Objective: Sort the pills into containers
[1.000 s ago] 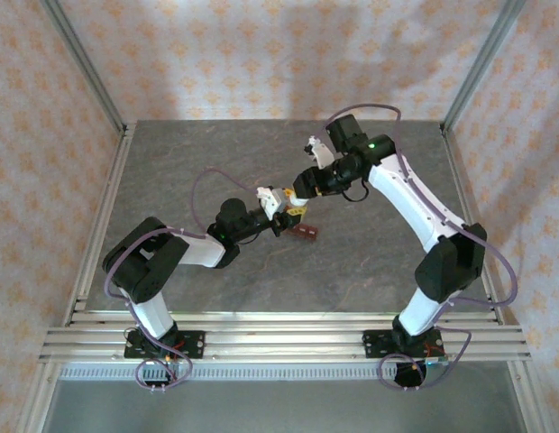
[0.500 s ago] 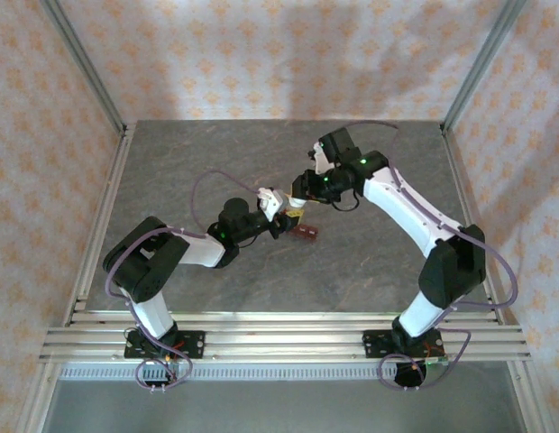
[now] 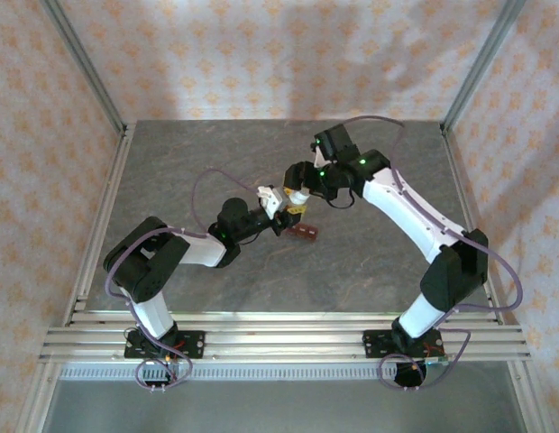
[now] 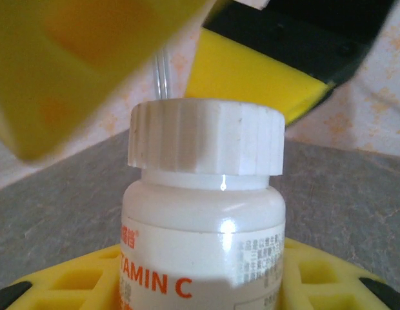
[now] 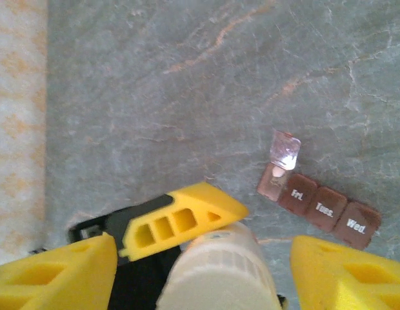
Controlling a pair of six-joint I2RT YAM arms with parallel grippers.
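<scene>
- The right claw (image 5: 205,250) is released: its yellow fingers (image 5: 55,274) stand apart on either side of the cap (image 4: 206,139), with a gap on each side.
- In the left wrist view those fingers hang over the cap, one blurred at upper left, one yellow and black at upper right.
- The left claw (image 3: 281,215) is grasping the bottle (image 4: 200,245) low on its body; its yellow fingers flank the base.
- The bottle is upright, white with orange "VITAMIN C" lettering, and its ribbed white cap is on.
- In the right wrist view one left-claw finger (image 5: 180,223) lies against the bottle just below the cap.
- The two claws meet mid-table, right above left.
- The strip (image 5: 319,206) lies flat on the table (image 5: 187,97), near the bottle and on its right in the right wrist view, touching neither claw.
- It is dark red-brown, four squares in a row.
- Three lids are shut and read "Fri.", "Tues.", "Wed."
- The end square beside "Fri." is open, its clear lid (image 5: 285,150) tipped up.
- Whether anything lies inside it cannot be told.
</scene>
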